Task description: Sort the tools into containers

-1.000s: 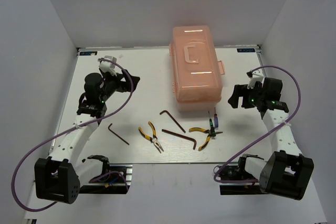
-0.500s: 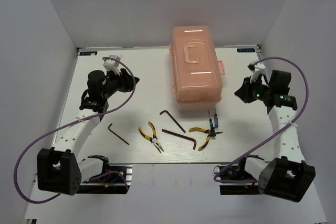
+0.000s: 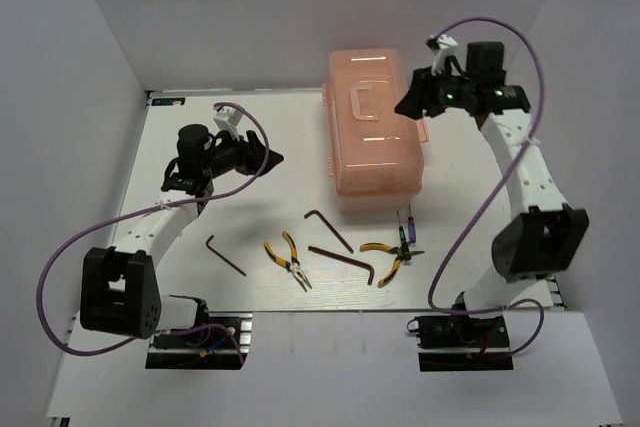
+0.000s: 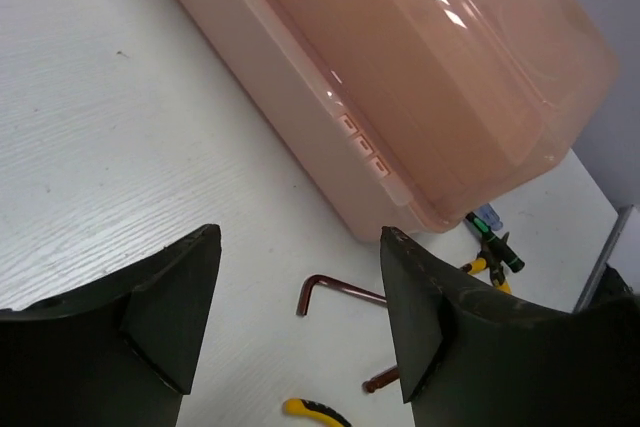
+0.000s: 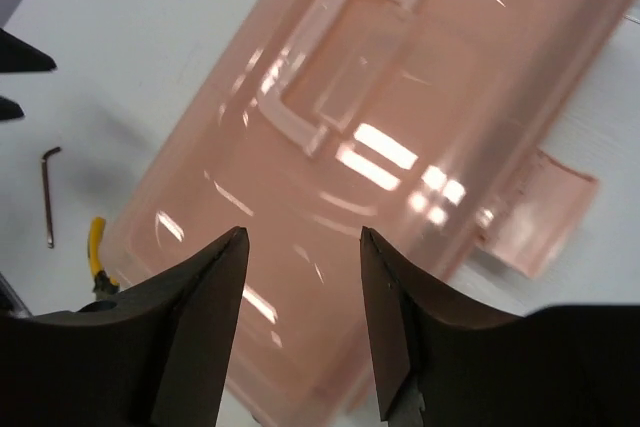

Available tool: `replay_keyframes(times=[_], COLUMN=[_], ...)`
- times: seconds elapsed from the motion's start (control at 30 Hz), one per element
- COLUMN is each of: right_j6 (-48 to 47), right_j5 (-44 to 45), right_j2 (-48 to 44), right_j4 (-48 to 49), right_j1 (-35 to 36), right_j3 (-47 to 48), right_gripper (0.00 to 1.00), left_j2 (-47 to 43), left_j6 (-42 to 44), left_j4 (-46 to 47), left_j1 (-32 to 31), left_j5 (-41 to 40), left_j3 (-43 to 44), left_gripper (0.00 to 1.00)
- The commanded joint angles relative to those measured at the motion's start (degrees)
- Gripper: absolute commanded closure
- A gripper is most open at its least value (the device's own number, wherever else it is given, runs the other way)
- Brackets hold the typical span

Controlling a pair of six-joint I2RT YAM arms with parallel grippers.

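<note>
The salmon-pink toolbox (image 3: 375, 137) stands closed at the table's back middle, handle (image 3: 364, 102) on the lid and latch (image 3: 422, 133) on its right side. Three brown hex keys (image 3: 226, 254) (image 3: 328, 229) (image 3: 342, 263), two yellow-handled pliers (image 3: 288, 260) (image 3: 388, 259) and small screwdrivers (image 3: 405, 230) lie in front of it. My left gripper (image 3: 272, 159) is open and empty, left of the box, pointing at it (image 4: 420, 77); a hex key (image 4: 335, 292) shows between its jaws. My right gripper (image 3: 405, 105) is open and empty above the lid's right side, over the box (image 5: 400, 147).
White walls close in the table on the left, back and right. The right wrist view shows the lid handle (image 5: 340, 57), the latch (image 5: 535, 207), a hex key (image 5: 48, 192) and a yellow pliers handle (image 5: 97, 242) left of the box.
My right arm has swung up and left from the table's right side to over the toolbox lid. My left gripper has moved a little right, towards the box.
</note>
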Motion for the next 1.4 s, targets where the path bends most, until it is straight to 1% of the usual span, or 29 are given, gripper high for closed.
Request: replay_keyframes(times=[0.0, 0.03, 0.07, 0.1, 0.17, 0.2, 0.23, 0.33, 0.37, 0.43, 0.47, 0.57, 0.6, 0.77, 0.83, 0.9, 0.93, 1.1, 1.2, 1.23, 1.3, 1.33, 1.37], right_j6=[7.45, 9.39, 10.10, 10.54, 12.30, 14.13, 14.85, 18.19, 18.63, 21.17, 22.05, 23.20, 23.64, 26.01, 26.46, 27.51, 27.69, 30.67, 32.69, 33.22, 33.66, 33.93, 34.19], right_j5=[1.70, 2.39, 3.45, 5.11, 8.02, 10.20, 11.70, 15.31, 17.76, 19.09, 21.45, 24.36, 24.81, 24.02, 24.02, 23.24, 22.97, 19.72, 15.77, 13.59, 12.08, 11.90, 10.50], right_j2=[6.70, 9.52, 12.24, 13.23, 15.34, 15.78, 16.83, 18.85, 19.64, 21.14, 21.32, 22.90, 23.17, 24.05, 24.48, 24.57, 24.49, 24.93, 25.63, 25.54, 25.28, 25.19, 24.84], right_j4=[-0.57, -0.39, -0.57, -0.13, 1.54, 3.80, 4.17, 4.44, 4.53, 4.09, 4.09, 3.21, 3.21, 3.30, 3.39, 3.65, 3.56, 3.74, 4.79, 5.32, 6.02, 6.20, 6.37], right_j1=[5.63, 7.12, 8.01, 8.71, 11.53, 12.06, 13.45, 14.78, 15.13, 15.49, 15.49, 15.75, 15.75, 15.66, 15.75, 15.67, 15.49, 15.31, 15.14, 14.96, 14.96, 14.70, 14.70], right_j3=[9.59, 11.09, 12.76, 16.87, 18.66, 18.66, 18.84, 20.51, 21.12, 21.39, 21.56, 21.65, 21.74, 21.21, 20.86, 20.25, 20.16, 18.40, 17.53, 17.52, 17.52, 17.52, 17.78], right_gripper=[0.45, 0.47, 0.47, 0.47, 0.47, 0.47, 0.47, 0.47, 0.47, 0.48, 0.48, 0.54, 0.54, 0.54, 0.52, 0.49, 0.49, 0.49, 0.55, 0.59, 0.61, 0.62, 0.62], left_j2=[0.39, 1.26, 2.05, 2.06, 2.67, 3.46, 3.46, 5.83, 5.84, 6.72, 7.33, 7.33, 7.33, 6.80, 6.80, 6.80, 6.80, 6.80, 6.80, 8.02, 9.43, 10.40, 12.41], left_j6=[0.47, 0.47, -0.05, -0.05, -0.58, -1.10, -1.63, -3.04, -3.83, -4.36, -4.36, -4.36, -4.36, -4.36, -4.36, -4.36, -4.36, -5.77, -7.35, -8.05, -8.66, -8.67, -8.67], left_j4=[3.68, 3.68, 4.38, 4.39, 6.66, 8.67, 9.82, 12.90, 12.91, 13.53, 13.53, 13.53, 14.05, 14.05, 14.05, 14.05, 14.05, 17.03, 19.49, 19.50, 19.50, 19.50, 19.50], left_j1=[-0.08, -0.08, -0.08, -0.08, -0.08, -0.08, -0.08, -0.08, -0.08, -0.08, -0.08, -0.08, -0.08, -0.08, -0.61, -0.61, -0.61, -0.61, -1.22, -2.01, -2.71, -2.72, -4.11], left_j5=[7.36, 8.15, 8.85, 10.25, 12.62, 13.42, 15.08, 17.03, 17.73, 18.26, 18.26, 18.26, 18.26, 18.26, 18.26, 18.26, 18.26, 18.26, 16.87, 16.34, 16.33, 16.33, 15.81], left_j3=[1.32, 1.32, 1.32, 1.32, 1.32, 0.71, 0.70, 0.18, 0.18, 0.18, 0.18, 0.18, 0.18, 0.18, -0.35, -0.35, -0.35, -0.35, 2.10, 4.28, 7.10, 10.34, 11.94], left_gripper=[0.24, 0.24, 0.23, 0.23, 0.23, 0.23, 0.23, 0.22, 0.22, 0.22, 0.22, 0.22, 0.22, 0.22, 0.22, 0.22, 0.22, 0.22, 0.21, 0.21, 0.21, 0.21, 0.21])
